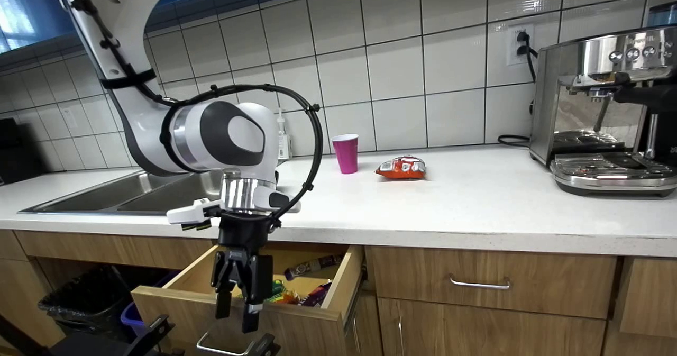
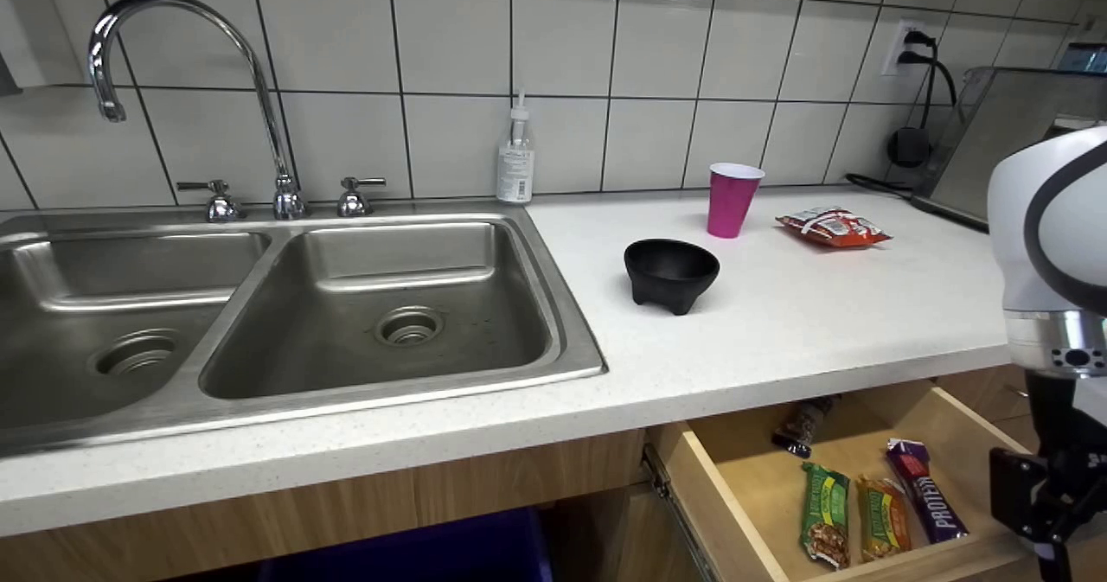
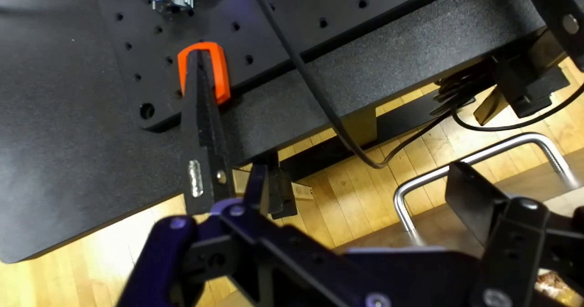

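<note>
Looks like a kitchen, with a white surface (image 1: 476, 202) running along a tiled wall (image 1: 396, 70) and carrying, from end to end, a double sink (image 2: 579, 357), soap bottle (image 2: 516, 171), black bowl (image 2: 670, 275), pink cup (image 2: 733, 206), red snack bag (image 2: 835, 229) and espresso machine (image 1: 603, 107). Can also see a black-lined bin (image 1: 87, 298) tucked below the sink. Can read PROTEIN on a purple wrapper (image 2: 925, 491) lying in the open drawer (image 2: 716, 513) beside an orange wrapper (image 2: 882, 517) and a green wrapper (image 2: 826, 513), with a dark wrapper (image 2: 800, 431) farther back. Cannot make out the finer print on those, nor on the soap bottle or the red snack bag. Find the drawer standing out past the front edge of the surface, just below it, and the jaws wide apart, pointing down by its front panel (image 1: 307, 332). In the wrist view, see the metal handle (image 3: 492, 150) on that panel partly hidden behind one jaw; cannot tell about contact. Note a strip of wooden floor (image 3: 328, 206) between the panel and the straight edge of a black platform (image 3: 91, 152), wide room over the surface between the red snack bag and espresso machine, and much less between the pink cup and that bag.
</note>
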You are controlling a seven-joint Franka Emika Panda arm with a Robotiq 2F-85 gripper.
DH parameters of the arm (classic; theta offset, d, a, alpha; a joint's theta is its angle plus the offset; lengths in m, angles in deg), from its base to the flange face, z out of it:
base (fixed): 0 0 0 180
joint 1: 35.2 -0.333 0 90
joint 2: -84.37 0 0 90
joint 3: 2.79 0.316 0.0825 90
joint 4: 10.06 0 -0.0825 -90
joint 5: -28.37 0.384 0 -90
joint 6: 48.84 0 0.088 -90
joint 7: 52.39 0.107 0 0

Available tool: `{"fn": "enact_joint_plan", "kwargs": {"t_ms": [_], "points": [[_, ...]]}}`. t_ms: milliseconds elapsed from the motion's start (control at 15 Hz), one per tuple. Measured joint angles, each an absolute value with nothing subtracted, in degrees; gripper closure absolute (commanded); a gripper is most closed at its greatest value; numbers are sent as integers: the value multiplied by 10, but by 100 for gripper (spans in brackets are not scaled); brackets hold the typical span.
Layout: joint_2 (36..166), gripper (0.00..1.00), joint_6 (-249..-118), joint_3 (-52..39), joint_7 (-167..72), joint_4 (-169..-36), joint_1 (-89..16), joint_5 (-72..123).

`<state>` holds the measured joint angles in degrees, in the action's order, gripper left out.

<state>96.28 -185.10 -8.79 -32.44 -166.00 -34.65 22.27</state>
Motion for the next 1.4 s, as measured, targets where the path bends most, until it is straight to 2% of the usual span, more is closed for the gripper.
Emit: {"fn": "enact_joint_plan", "kwargs": {"t_ms": [1400], "points": [[1044,0,-1857,-88,-326,-1517,-360,223]]}}
